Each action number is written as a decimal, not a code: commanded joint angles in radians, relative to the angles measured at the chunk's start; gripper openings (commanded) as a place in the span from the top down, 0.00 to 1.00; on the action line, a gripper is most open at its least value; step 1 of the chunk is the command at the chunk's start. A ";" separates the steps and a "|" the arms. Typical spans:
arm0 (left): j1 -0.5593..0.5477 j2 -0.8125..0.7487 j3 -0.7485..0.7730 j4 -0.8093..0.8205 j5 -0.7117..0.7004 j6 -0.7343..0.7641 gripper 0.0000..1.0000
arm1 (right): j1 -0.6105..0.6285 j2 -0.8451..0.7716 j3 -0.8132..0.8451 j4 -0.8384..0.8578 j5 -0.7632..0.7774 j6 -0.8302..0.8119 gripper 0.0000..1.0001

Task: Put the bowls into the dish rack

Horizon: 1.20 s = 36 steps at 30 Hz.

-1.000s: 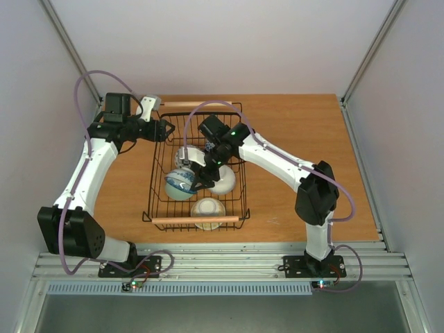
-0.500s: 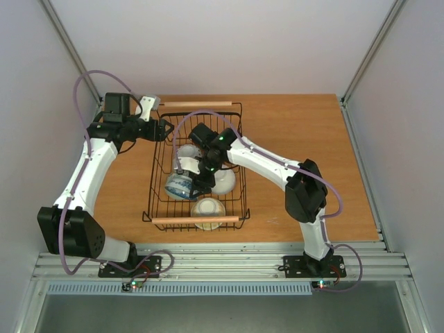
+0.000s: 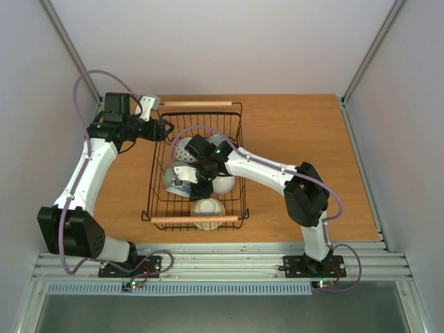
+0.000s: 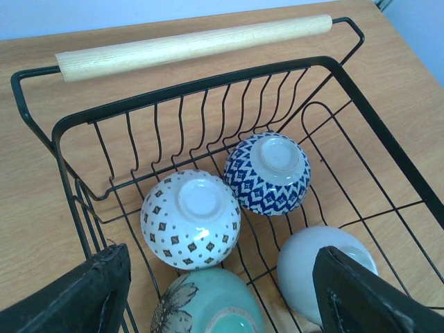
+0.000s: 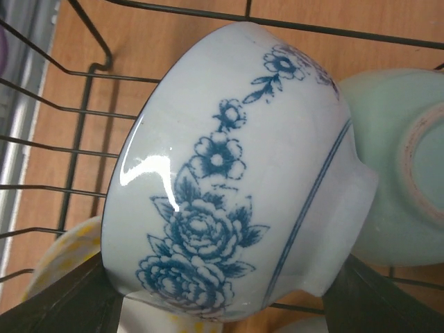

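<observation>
Blue-flowered bowl (image 5: 229,173): grasped by right end effector (image 5: 223,302), partly hidden | left end effector (image 3: 166,129) released

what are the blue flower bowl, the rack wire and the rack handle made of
Blue flower bowl: looks like glazed ceramic, glossy white with a sharp glare and painted blue blooms. Rack wire: seemingly metal with a black matte coating, thin bent rods. Rack handle: pale unfinished-looking wood, faint grain visible.
</observation>
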 commanded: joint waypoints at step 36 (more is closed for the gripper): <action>0.007 -0.009 -0.006 0.044 -0.006 0.001 0.27 | 0.083 -0.103 -0.296 0.471 0.424 -0.191 0.01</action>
